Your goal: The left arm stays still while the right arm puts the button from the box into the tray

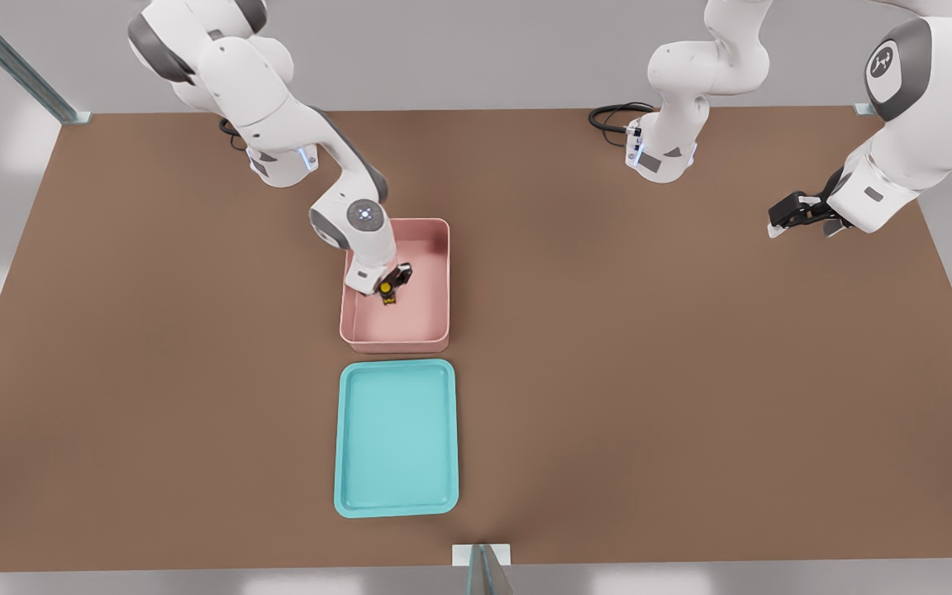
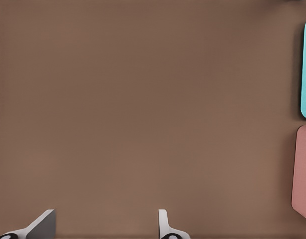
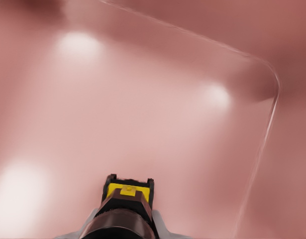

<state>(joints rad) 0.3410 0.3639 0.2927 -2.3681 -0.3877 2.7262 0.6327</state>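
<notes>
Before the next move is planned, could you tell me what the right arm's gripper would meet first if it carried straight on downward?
The gripper points down into the pink box, holding the yellow button. It would likely meet the box floor first; remaining depth is unclear.

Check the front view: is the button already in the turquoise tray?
No. The button sits inside the pink box in the gripper, while the tray holds nothing.

Simulated robot lab, brown table

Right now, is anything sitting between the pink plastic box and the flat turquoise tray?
No. The front view shows only bare brown table between pink box and turquoise tray.
</notes>
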